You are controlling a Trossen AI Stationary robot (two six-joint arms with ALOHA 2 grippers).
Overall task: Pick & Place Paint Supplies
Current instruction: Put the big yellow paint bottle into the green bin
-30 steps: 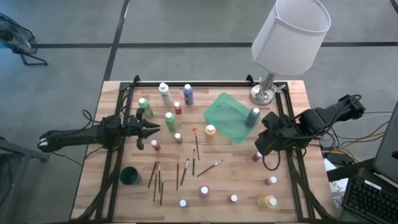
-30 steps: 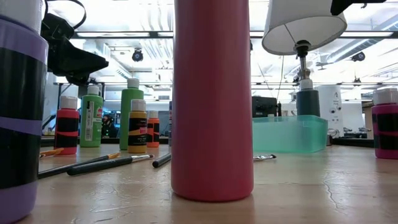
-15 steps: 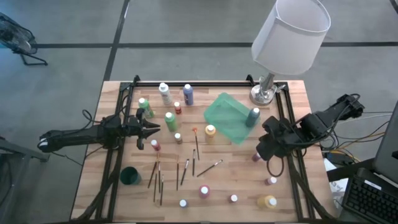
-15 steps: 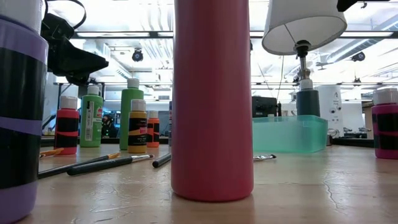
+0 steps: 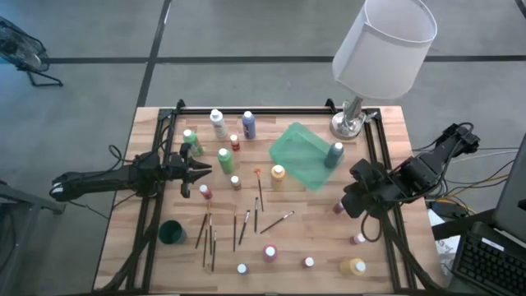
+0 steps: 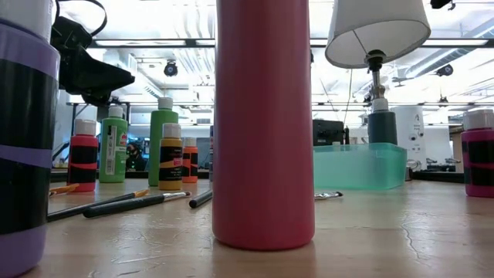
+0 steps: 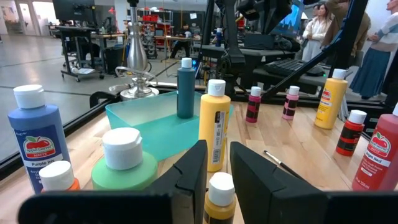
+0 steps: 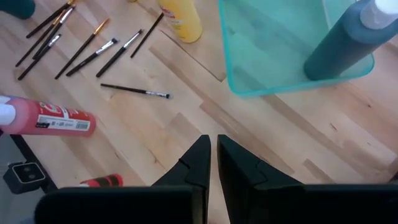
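On grainy wood (image 5: pixel 312 238), cylindrical bottles (image 5: pixel 225 159).

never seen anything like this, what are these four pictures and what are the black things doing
The black things are two robot arms at a wooden table, each ending in a two-finger gripper. One picture looks straight down, one sits at table level, and two come from cameras on the arms' wrists. The left gripper hovers among paint bottles, fingers slightly apart, a small yellow bottle just ahead of them. The right gripper is shut and empty, above bare wood near the translucent green tray. A teal bottle stands in the tray. Thin brushes lie scattered, and a lamp stands at the far edge. Nothing is held.
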